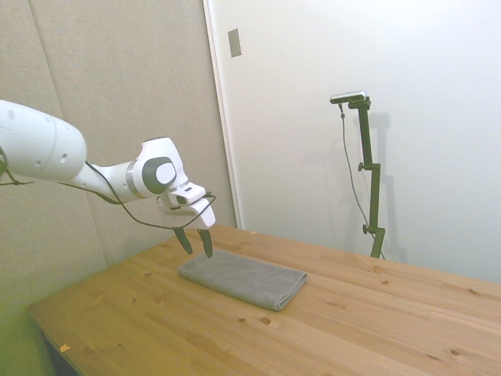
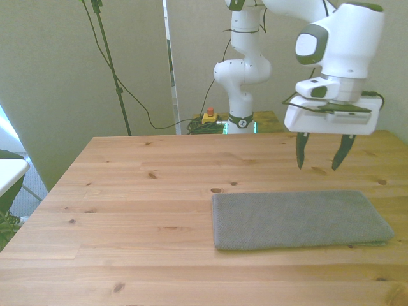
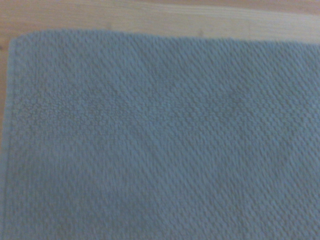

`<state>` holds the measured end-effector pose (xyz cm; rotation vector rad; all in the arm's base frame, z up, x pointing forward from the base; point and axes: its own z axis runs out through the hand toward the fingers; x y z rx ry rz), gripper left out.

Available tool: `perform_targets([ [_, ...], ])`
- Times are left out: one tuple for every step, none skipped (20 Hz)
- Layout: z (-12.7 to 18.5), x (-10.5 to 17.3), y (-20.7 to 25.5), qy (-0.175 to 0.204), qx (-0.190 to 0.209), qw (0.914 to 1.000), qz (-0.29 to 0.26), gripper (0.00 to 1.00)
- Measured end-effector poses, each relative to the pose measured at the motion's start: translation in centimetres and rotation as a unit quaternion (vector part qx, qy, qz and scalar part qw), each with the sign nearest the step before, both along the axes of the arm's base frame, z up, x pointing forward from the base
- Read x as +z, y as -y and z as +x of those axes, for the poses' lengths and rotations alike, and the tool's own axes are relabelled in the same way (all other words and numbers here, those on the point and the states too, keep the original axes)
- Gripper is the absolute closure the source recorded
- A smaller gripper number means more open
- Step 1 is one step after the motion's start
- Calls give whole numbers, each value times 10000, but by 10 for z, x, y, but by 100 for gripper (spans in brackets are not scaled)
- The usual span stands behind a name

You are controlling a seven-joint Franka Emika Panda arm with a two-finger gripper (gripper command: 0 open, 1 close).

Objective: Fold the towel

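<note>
One grey towel (image 2: 296,219) lies flat on your wooden worktop (image 2: 140,191), toward the front view's right, already layered into a long rectangle with a rounded fold edge visible in the side view. Your hand (image 2: 320,153) hangs just above the towel's far long edge, near the end at the front view's right, fingers spread and holding nothing. Expect the cloth to be light, soft and limp: it will sag and drape from wherever you pinch it, and the layers may slide apart. I would take hold at a corner or short edge, gathering every layer. The wrist view gives you what the others cannot, the woven, bumpy texture and a rounded corner against bare wood; the side view shows the towel's thickness and the gap beneath your fingers.
</note>
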<state>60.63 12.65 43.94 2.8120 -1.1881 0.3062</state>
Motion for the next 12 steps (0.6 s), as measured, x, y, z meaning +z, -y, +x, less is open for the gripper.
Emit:
perform_targets([
  [11, -7, -12, -8, -18, 9998, -207, 0],
  [21, -15, -25, -17, -31, 9990, -435, 0],
  [29, -21, -40, 22, -39, 9977, -681, 0],
  [36, -26, -56, 102, -59, 9958, -905, 0],
  [42, -29, -71, 180, -70, 9938, -1093, 0],
  [46, -31, -85, 261, -78, 9916, -1268, 0],
  [48, -33, -98, 306, -99, 9895, -1412, 0],
  [49, -36, -108, 324, -129, 9873, -1549, 0],
  [49, -39, -117, 324, -169, 9850, -1687, 0],
  [50, -44, -124, 317, -200, 9823, -1833, 0],
  [51, -49, -130, 322, -216, 9797, -1968, 0],
  [53, -55, -136, 337, -219, 9771, -2091, 0],
])
